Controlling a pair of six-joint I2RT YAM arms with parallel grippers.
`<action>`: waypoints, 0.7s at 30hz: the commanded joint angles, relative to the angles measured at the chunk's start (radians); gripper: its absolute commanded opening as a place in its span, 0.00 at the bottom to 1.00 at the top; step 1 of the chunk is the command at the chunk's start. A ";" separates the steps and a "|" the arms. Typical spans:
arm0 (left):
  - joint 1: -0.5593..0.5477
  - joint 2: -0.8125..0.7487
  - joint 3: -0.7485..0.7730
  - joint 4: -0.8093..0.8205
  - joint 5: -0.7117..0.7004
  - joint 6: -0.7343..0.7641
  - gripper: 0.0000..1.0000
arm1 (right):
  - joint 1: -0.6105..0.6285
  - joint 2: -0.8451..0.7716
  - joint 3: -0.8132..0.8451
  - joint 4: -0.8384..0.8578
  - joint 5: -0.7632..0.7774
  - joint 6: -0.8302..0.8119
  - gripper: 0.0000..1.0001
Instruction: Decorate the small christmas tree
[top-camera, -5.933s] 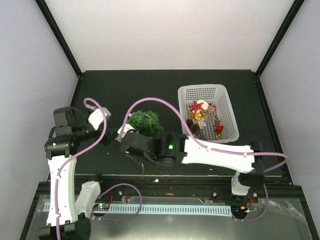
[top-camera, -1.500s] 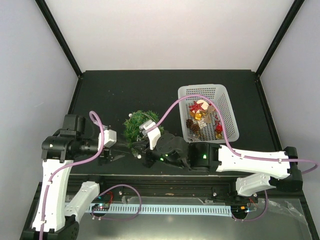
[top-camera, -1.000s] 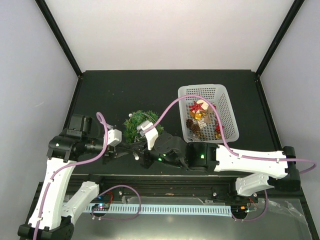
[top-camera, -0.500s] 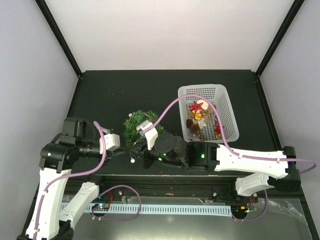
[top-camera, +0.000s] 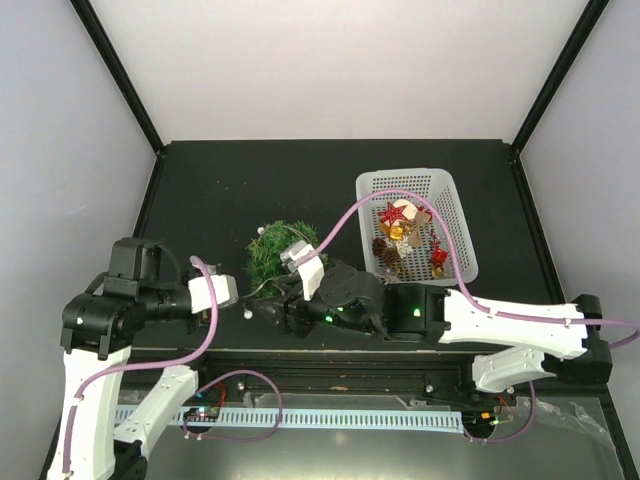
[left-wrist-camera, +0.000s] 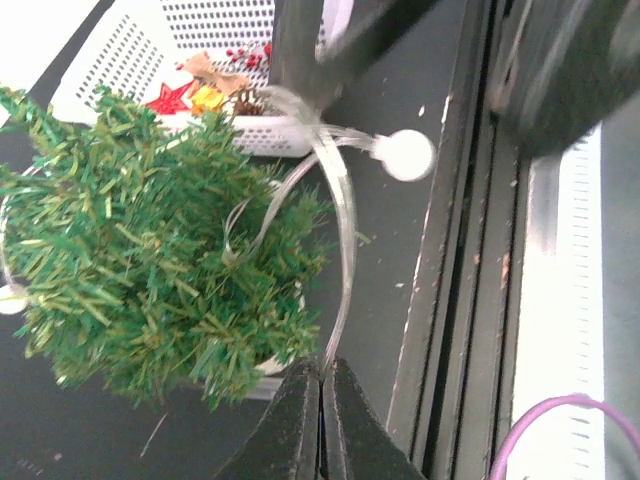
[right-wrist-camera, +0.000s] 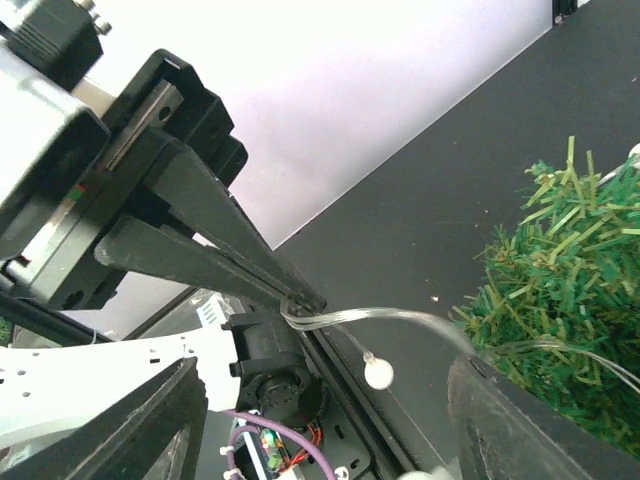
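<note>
The small christmas tree (top-camera: 285, 250) stands left of centre on the black table, bushy and green (left-wrist-camera: 150, 270), on a pale round base. A clear bead strand (left-wrist-camera: 340, 250) with a white bead (left-wrist-camera: 405, 155) runs from its branches. My left gripper (left-wrist-camera: 322, 372) is shut on the strand's end, just near-left of the tree (top-camera: 247, 297). My right gripper (right-wrist-camera: 330, 420) stands open close beside it (top-camera: 272, 308), with nothing between its fingers. In the right wrist view the strand (right-wrist-camera: 400, 320) hangs from the left fingers (right-wrist-camera: 230, 250), the bead (right-wrist-camera: 378, 373) dangling below.
A white mesh basket (top-camera: 450, 205) at the right rear holds a red star, pine cones and other ornaments. The table's near edge and a metal rail (left-wrist-camera: 470, 300) lie just on the near side of the left gripper. Purple cables loop over both arms.
The right gripper has opened and let go of the strand. The left gripper has shut on the strand and drawn back left and toward the near edge.
</note>
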 joint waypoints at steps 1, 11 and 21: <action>-0.003 -0.018 0.063 -0.081 -0.138 0.068 0.01 | -0.002 -0.077 -0.001 -0.028 0.022 -0.039 0.68; -0.003 -0.080 0.134 -0.096 -0.303 0.099 0.01 | -0.009 -0.236 -0.076 -0.015 0.114 -0.076 0.75; -0.003 -0.153 0.069 -0.028 -0.560 0.141 0.02 | -0.026 -0.287 -0.126 -0.051 0.173 -0.070 0.75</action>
